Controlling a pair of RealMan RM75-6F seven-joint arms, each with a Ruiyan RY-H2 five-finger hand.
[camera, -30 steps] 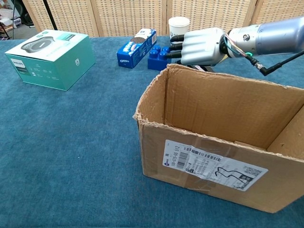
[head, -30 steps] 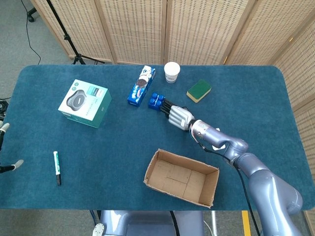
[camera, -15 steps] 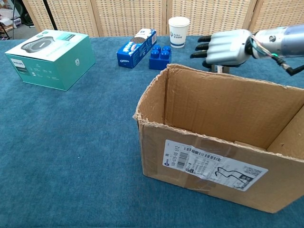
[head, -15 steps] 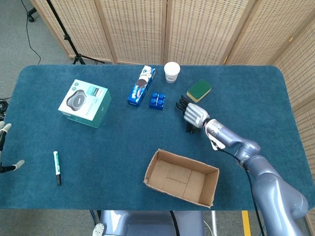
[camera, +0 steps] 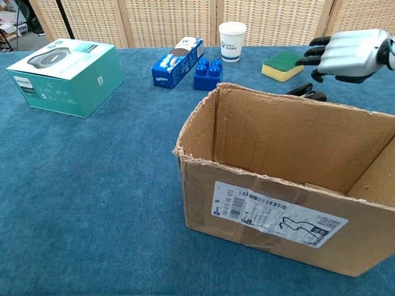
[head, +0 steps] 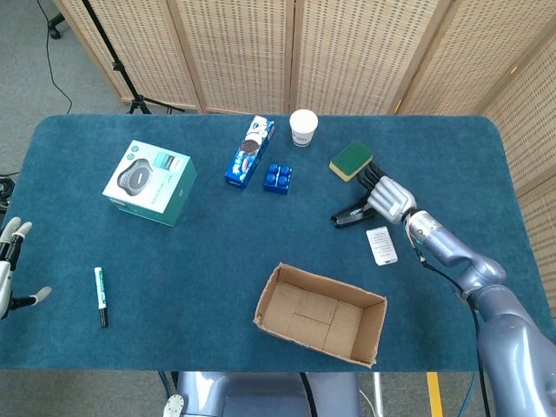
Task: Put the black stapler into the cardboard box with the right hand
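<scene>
The black stapler [head: 351, 215] lies on the blue table, beyond the open cardboard box [head: 372, 330]. In the chest view the stapler [camera: 307, 92] peeks over the far rim of the box [camera: 271, 203]. My right hand [head: 389, 198] hovers just right of the stapler, near the sponge, with its fingers stretched out and nothing held; the chest view shows that hand [camera: 350, 54] above and right of the stapler. At the table's left edge my left hand [head: 9, 261] has its fingers spread and holds nothing.
A green-and-yellow sponge [head: 351, 160] lies just behind the right hand, and a white card [head: 380, 244] just in front of it. Further left are a paper cup [head: 303, 127], a blue brick [head: 277, 177], a cookie pack [head: 249, 150], a teal box [head: 149, 182] and a marker [head: 100, 295].
My right hand has swept right from the blue brick, passed over the stapler and now sits to its right by the sponge. The left hand has come a little further into view.
</scene>
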